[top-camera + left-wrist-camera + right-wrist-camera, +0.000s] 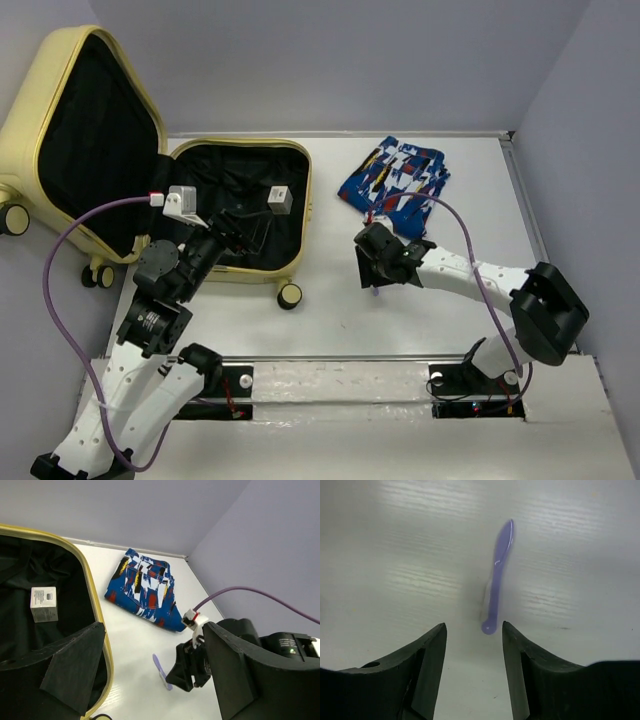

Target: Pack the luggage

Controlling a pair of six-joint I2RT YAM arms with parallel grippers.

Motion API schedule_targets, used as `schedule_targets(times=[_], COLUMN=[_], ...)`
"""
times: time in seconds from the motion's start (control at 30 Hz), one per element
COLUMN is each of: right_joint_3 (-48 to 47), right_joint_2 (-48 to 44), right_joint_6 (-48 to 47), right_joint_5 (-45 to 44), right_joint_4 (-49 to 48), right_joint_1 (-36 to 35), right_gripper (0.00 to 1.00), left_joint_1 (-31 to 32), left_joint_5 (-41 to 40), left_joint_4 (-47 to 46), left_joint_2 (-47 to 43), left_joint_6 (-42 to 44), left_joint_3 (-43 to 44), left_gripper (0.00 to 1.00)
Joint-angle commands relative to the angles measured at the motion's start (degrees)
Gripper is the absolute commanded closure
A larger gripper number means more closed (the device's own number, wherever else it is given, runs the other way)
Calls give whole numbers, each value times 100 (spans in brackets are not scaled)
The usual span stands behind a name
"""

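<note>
Below my spread right tool point(473, 630), I risk the flat purple toothbrush point(496, 575) skidding across the table point(395, 555) on closing.

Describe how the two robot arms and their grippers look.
The left arm and right arm have white links and black joints. A purple cable loops along each. A white box sits on the left wrist. The left gripper and right gripper each have two black wedge-shaped fingers.
</note>
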State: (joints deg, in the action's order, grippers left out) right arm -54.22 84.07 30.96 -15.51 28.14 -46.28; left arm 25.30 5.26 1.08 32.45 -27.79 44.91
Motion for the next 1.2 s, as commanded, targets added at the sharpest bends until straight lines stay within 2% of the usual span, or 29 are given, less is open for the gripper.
schedule_targets(times=[0.0, 0.13, 0.17, 0.2, 0.23, 0.27, 0.33, 0.37, 0.47, 0.57, 0.63, 0.77, 0.9, 1.0, 1.03, 1.07, 1.13, 1.17], right_joint_3=[183, 183, 201, 227, 253, 315, 446, 551, 719, 685, 501, -263, -1308, -2512, -3107, -3434, -3910, -3895], right_joint_2=[301, 1093, 1198, 1373, 1375, 1445, 1463, 1463, 1288, 472, -334, -1005, -560, 405, 695, 985, 1609, 1664], right_joint_6=[191, 77, 68, 94, 94, 94, 129, 147, 200, 95, -107, -380, -573, -530, -443, -416, -407, -389], right_joint_5=[-251, -198, -216, -233, -164, -85, 100, 170, 127, -75, -137, 328, 1179, 1848, 1989, 2051, 1843, 1823], right_joint_4=[-89, -388, -449, -546, -599, -712, -985, -1108, -1197, -1118, -960, -845, -1047, -1616, -1714, -1724, -1436, -1426], right_joint_1=[-83, -83, -83, -83, -83, -83, -30, -30, -30, -30, -30, -30, -30, -161, -162, -162, -162, 56], right_gripper=[44, 47, 57, 74, 74, 82, 85, 93, 93, 93, 93, 93, 93, 93, 84, 50, 26, 11], left_joint_1=[-34, -25, -34, -25, -25, -25, -34, -34, -34, -34, -43, -113, -192, -227, -236, -236, -245, -245], left_joint_5=[239, 160, 151, 116, 116, 107, 98, 107, 116, 125, 133, 169, 239, 160, 142, 99, 20, -7], left_joint_4=[-266, -240, -231, -231, -223, -222, -222, -222, -222, -231, -240, -275, -345, -345, -345, -337, -276, -249], left_joint_2=[51, 95, 95, 95, 95, 86, 78, 78, 60, 51, 43, 16, 7, -10, -36, -45, -72, -81], left_joint_6=[151, 151, 151, 169, 169, 169, 178, 186, 195, 186, 178, 160, 107, 107, 107, 133, 169, 177], left_joint_3=[36, 9, 18, 27, 27, 36, 45, 53, 36, 36, 36, 18, -26, -34, -34, -26, -17, -17], left_gripper=[9, 9, 9, 9, 9, 9, 9, 9, 10, 10, 10, 10, 10, 10, 10, 10, 10, 10])
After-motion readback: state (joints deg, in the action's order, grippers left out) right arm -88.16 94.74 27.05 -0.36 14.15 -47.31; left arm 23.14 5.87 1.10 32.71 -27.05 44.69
